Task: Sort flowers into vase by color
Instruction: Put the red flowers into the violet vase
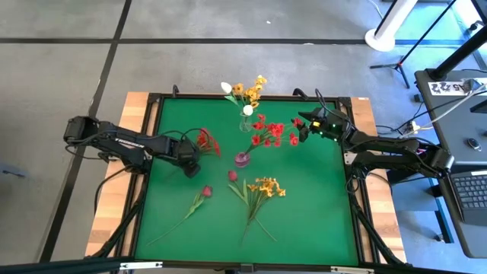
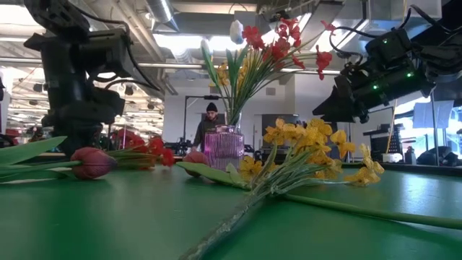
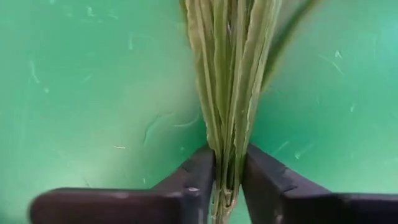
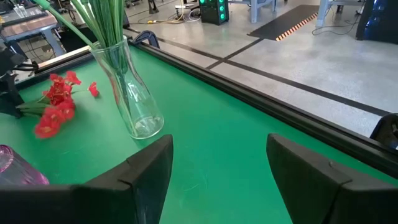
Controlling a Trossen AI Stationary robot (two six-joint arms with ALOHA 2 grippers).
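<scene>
My left gripper (image 1: 190, 162) is shut on a bunch of red-blossomed flowers (image 1: 207, 142) at the left of the mat. The open right gripper (image 1: 304, 126) hovers right of the clear vase (image 1: 246, 122), touching nothing. That vase holds white and yellow flowers (image 2: 260, 50). A small pink vase (image 1: 242, 159) stands mid-table. Two dark red buds (image 1: 206, 191) (image 1: 233, 176) and a yellow cluster (image 1: 267, 186) lie flat on the mat nearer the front. My left gripper pinches the bundle of green stems (image 3: 227, 163) between its two fingers (image 3: 198, 174), near the stems' cut end. The stems run straight away from the fingers toward the red blossoms (image 4: 56, 107), which sit low over the mat; whether they rest on it I cannot tell.
The table's raised black frame (image 1: 251, 97) runs close behind the clear vase. Free green mat (image 1: 319, 205) lies at the right front. Beyond the table the low view shows a person (image 2: 209, 123) and workshop equipment.
</scene>
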